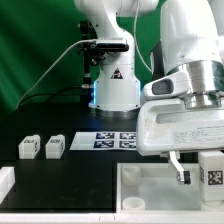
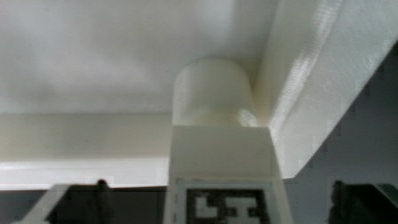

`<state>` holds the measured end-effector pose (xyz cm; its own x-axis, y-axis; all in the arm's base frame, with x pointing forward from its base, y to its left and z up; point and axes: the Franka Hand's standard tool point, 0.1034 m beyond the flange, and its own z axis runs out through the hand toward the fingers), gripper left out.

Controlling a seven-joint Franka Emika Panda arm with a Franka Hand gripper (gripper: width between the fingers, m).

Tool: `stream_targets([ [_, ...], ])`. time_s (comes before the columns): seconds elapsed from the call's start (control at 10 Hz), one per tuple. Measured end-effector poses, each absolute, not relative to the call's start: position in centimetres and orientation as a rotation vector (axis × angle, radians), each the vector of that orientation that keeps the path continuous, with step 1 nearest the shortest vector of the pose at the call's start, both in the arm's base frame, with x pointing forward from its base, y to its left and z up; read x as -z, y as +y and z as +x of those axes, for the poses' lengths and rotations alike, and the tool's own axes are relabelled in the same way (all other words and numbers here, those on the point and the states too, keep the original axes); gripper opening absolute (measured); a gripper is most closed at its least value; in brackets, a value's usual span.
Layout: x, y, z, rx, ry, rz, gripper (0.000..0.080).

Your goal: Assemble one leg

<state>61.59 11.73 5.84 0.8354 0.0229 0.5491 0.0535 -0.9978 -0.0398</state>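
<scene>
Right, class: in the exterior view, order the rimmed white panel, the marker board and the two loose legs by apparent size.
Largest: rimmed white panel, though it is nearest the camera.
Then marker board.
Smallest: loose legs, alike, so unranked.

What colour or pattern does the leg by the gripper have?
The leg is white with a black-and-white marker tag; best in the wrist view.

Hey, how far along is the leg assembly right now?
Done: one leg is at the panel's corner. In hand: it stands between the fingers; whether it's seated is unclear. Left: two loose legs wait on the table.
</scene>
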Motion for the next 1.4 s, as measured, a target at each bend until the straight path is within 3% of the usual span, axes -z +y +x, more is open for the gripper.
stream_targets([
  [0.7,-5.9,11.7,61.6,0.881,-0.060,-2.959,0.0649],
  [0.9,-7.4,11.1,61.8,0.822,-0.048,-2.973,0.0649],
  [1.1,-8.1,10.7,62.0,0.718,-0.039,-2.994,0.0649],
  [1.4,-7.5,10.9,61.7,0.226,-0.038,-3.040,0.0649],
])
